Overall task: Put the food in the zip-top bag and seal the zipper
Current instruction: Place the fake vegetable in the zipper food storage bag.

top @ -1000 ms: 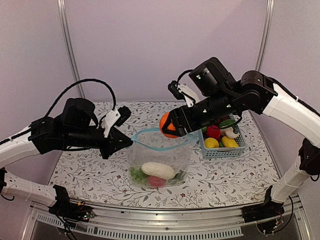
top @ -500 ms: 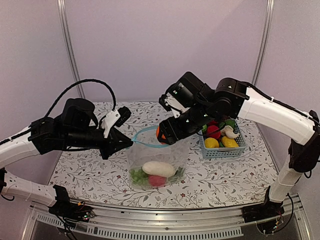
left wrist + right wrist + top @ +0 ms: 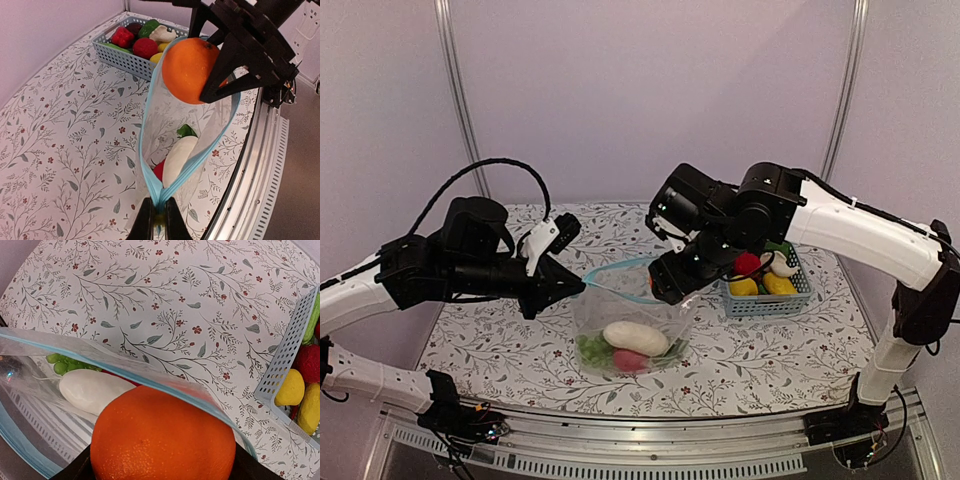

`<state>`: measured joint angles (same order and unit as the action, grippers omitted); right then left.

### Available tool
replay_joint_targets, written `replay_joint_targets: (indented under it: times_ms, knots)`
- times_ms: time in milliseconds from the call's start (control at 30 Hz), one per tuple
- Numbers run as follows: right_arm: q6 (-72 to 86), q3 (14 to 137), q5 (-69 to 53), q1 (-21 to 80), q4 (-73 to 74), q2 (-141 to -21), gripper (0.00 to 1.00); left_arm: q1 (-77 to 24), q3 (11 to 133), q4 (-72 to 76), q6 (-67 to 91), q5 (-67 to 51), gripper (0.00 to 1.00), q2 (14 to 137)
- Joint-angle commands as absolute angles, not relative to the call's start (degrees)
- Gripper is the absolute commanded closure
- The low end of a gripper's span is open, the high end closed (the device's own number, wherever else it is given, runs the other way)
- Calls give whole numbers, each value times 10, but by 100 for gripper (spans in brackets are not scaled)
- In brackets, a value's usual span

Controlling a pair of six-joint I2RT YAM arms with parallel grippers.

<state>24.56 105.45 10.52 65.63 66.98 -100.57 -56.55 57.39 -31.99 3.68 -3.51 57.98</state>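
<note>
Where the zip-top bag [image 3: 167, 125] gapes, the orange [image 3: 192, 70] sits clamped in the right gripper [image 3: 667, 285].

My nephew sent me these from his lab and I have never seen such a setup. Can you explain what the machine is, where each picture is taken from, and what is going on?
These are two robot arms bolted to a table, each ending in a two-finger gripper. The wide picture looks down from above and behind them; the other two come from cameras on each wrist. The left gripper pinches one end of the mouth of a clear zip-top bag, holding it open. The right gripper holds an orange at that mouth. A white radish, something red and some greens lie inside. A blue basket beside the bag holds more toy food.
</note>
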Motion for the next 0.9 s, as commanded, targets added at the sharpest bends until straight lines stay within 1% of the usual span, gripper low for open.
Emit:
replay_joint_targets:
  times_ms: [0, 200, 467, 600, 867]
  knots:
    - [244, 1054, 151, 660, 717, -1018, 40, -561, 569, -301, 42, -37, 100, 571]
    - [243, 1063, 156, 663, 720, -1018, 27, -561, 568, -301, 42, -38, 100, 573]
    - [238, 1066, 146, 669, 711, -1014, 17, -561, 568, -299, 43, -40, 100, 575]
    - [233, 1069, 132, 669, 703, -1007, 13, -561, 568, -300, 42, -40, 100, 575]
    - [228, 1071, 111, 670, 689, -993, 10, -561, 567, -300, 44, -40, 100, 574]
